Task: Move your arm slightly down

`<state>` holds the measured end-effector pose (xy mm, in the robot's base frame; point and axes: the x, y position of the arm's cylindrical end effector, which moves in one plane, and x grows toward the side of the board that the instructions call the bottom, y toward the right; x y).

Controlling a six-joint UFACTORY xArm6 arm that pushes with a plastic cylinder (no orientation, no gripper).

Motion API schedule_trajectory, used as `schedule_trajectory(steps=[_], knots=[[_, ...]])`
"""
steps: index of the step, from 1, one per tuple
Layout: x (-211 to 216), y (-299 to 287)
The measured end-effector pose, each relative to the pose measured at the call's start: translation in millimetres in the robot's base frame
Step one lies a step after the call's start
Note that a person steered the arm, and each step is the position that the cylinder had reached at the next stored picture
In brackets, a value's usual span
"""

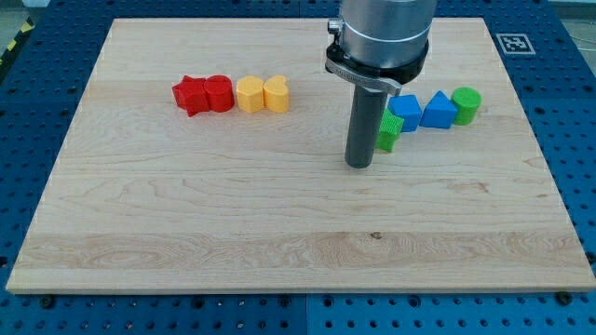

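Observation:
My tip (pixel 359 165) rests on the wooden board (pixel 233 214) right of centre. It stands just left of and slightly below a green block (pixel 388 132), which the rod partly hides; I cannot tell if they touch. Right of that lie a blue block (pixel 405 112), a blue triangular block (pixel 438 110) and a green cylinder (pixel 466 105), in a row rising to the right. At the upper left lie a red star block (pixel 190 95), a red block (pixel 219 93), a yellow hexagon block (pixel 250 95) and a yellow heart block (pixel 276 93), side by side.
The board lies on a blue perforated table (pixel 577 112). A black-and-white marker tag (pixel 513 42) sits at the board's upper right corner. The arm's grey body (pixel 384 37) hangs over the board's top edge.

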<state>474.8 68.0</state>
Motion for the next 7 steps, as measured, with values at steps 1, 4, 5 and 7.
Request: schedule_trajectory(steps=[1,4,5,7], knots=[[3,0],[4,0],[6,0],[24,8]])
